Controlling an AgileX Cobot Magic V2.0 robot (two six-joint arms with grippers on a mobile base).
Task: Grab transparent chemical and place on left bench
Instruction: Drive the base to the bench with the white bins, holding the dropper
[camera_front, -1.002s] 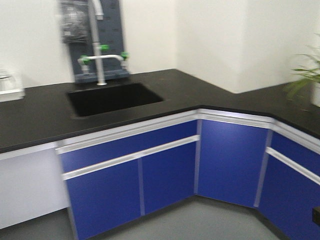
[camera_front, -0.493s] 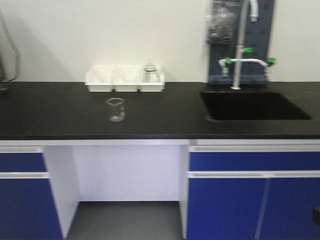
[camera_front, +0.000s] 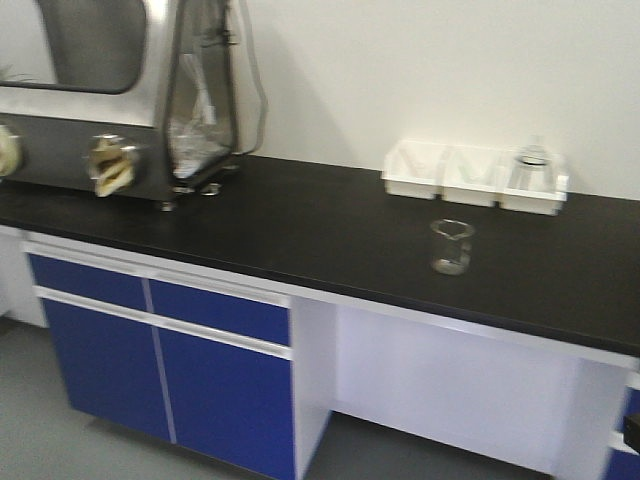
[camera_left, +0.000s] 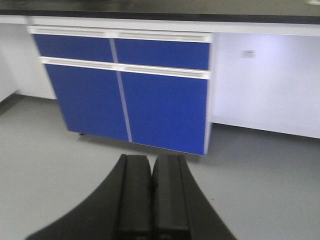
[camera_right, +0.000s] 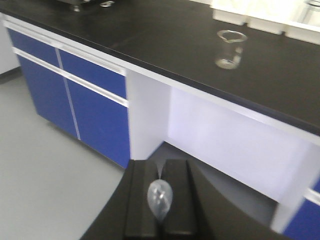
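Transparent chemical (camera_right: 160, 199): clear pipette, its squeeze bulb pinched between the right gripper's fingers, its thin stem running forward along the seam between them; it is held out over the floor, near of the bench front and not on the benchtop
Right gripper (camera_right: 161, 167): black jaws closed onto the bulb, nothing else in its hold
Left gripper (camera_left: 151, 162): jaws pressed fully together with nothing between them, aimed low at the blue cupboard fronts
Left bench (camera_front: 300, 215): matte black top with a white front edge, running left to right against the white wall (camera_front: 420, 70)
White bins (camera_front: 475, 178): three in a row at the far edge of the bench, right part; the rightmost holds a clear glass item, too blurred to name
Beaker (camera_front: 451, 247): clear, upright, standing alone on the black top just near of the bins
Steel cabinet (camera_front: 110, 90): at the far left of the bench, with a window and round ports
Blue cupboard (camera_front: 160, 360): drawers over doors under the left part of the bench
White recess (camera_front: 450, 390): open space under the bench, below the beaker
Floor (camera_left: 50, 165): plain grey
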